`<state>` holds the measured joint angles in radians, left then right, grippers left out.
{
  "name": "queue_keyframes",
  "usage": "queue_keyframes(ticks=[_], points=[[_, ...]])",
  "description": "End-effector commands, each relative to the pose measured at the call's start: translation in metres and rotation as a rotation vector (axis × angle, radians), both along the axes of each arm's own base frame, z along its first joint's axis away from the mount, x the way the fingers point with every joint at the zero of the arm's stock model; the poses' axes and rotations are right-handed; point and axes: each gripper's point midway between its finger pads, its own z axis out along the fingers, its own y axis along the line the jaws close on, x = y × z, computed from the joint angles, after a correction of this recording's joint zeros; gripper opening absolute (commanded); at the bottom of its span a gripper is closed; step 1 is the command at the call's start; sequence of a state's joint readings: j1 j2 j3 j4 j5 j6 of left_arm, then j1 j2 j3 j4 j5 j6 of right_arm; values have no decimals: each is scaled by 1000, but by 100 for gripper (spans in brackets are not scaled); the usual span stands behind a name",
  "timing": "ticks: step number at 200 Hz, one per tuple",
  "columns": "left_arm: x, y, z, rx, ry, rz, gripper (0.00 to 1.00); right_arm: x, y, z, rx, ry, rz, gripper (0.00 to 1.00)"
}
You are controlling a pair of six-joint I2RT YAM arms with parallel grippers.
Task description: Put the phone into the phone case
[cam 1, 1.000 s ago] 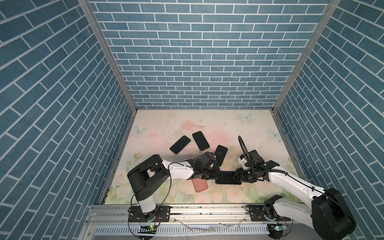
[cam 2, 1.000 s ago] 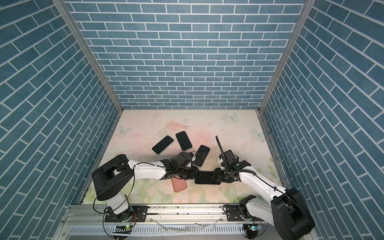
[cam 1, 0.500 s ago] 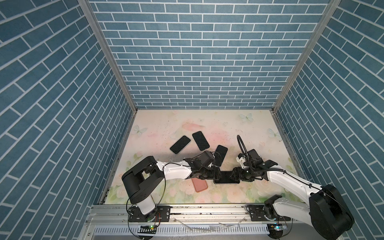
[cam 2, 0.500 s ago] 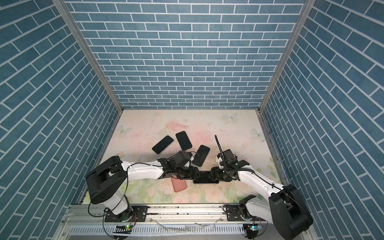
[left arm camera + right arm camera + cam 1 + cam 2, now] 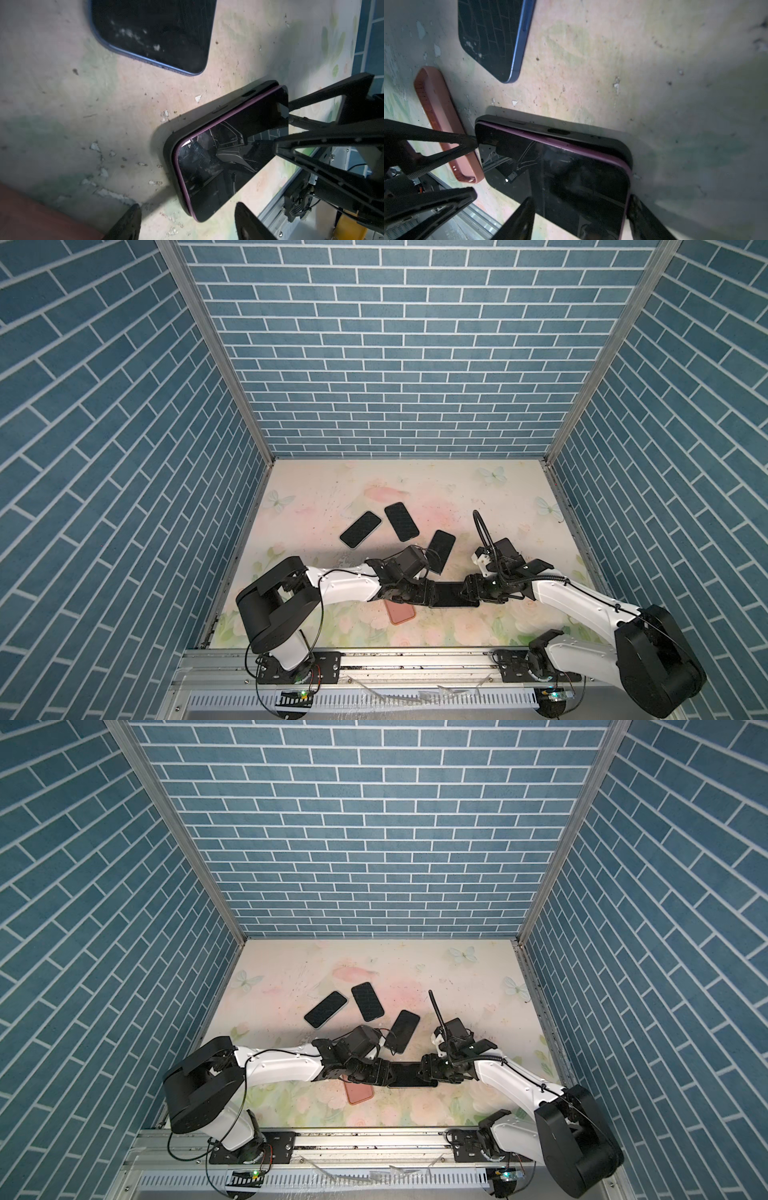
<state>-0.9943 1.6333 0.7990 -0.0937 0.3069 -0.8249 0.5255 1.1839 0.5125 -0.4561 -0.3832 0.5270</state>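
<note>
A black-screened phone [image 5: 451,594] with a purple edge lies in a black phone case [image 5: 571,128] at the front middle of the table, and shows in both top views [image 5: 409,1075]. Along one long side the purple edge [image 5: 239,112] stands above the case's rim. My left gripper [image 5: 187,222] is open at the phone's left end, with one corner between its fingers and untouched. My right gripper [image 5: 579,222] is open at the right end. One of its fingers [image 5: 639,218] lies against the purple edge, the other over the screen.
An empty pink case [image 5: 401,611] lies just in front of my left gripper [image 5: 419,597]. Three more dark phones [image 5: 360,529] [image 5: 401,521] [image 5: 440,549] lie behind the arms, the nearest with a blue edge [image 5: 155,31]. A metal rail [image 5: 415,659] runs along the table's front.
The left arm's elbow has swung a little to the left and both grippers have shifted slightly at the phone's ends. The phone in its case lies where it was.
</note>
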Motion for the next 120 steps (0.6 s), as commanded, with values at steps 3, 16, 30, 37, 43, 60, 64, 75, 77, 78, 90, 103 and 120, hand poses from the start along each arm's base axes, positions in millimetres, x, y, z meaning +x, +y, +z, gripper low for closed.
queue_keyframes(ticks=[3, 16, 30, 37, 43, 60, 64, 75, 77, 78, 90, 103, 120], points=[[-17, 44, -51, 246, 63, 2, 64, 7, 5, 9, 15, -24, 3, 71], [-17, 50, -58, 289, 66, -7, 60, 6, 5, 11, 16, -27, 5, 71], [-19, 52, -65, 311, 74, -22, 57, 7, 5, 11, 18, -32, 5, 71], [-19, 52, -69, 320, 80, -27, 54, 6, 5, 11, 18, -32, 7, 71], [-21, 52, -72, 326, 88, -34, 51, 6, 6, 11, 19, -31, 9, 70], [-23, 53, -79, 337, 104, -41, 43, 6, 5, 10, 18, -27, 11, 71], [-23, 54, -81, 344, 107, -41, 41, 6, 5, 10, 17, -26, 12, 71], [-24, 57, -84, 360, 113, -44, 36, 6, 6, 10, 18, -25, 12, 71], [-25, 58, -85, 364, 115, -46, 35, 5, 6, 10, 17, -24, 12, 70], [-25, 58, -85, 365, 116, -47, 34, 5, 5, 10, 17, -24, 12, 70], [-28, 62, -88, 380, 124, -53, 28, 6, 6, 10, 16, -24, 14, 71], [-32, 67, -91, 393, 138, -57, 25, 6, 6, 9, 14, -24, 16, 71], [-37, 74, -95, 412, 154, -59, 25, 7, 6, 8, 12, -23, 17, 71]])
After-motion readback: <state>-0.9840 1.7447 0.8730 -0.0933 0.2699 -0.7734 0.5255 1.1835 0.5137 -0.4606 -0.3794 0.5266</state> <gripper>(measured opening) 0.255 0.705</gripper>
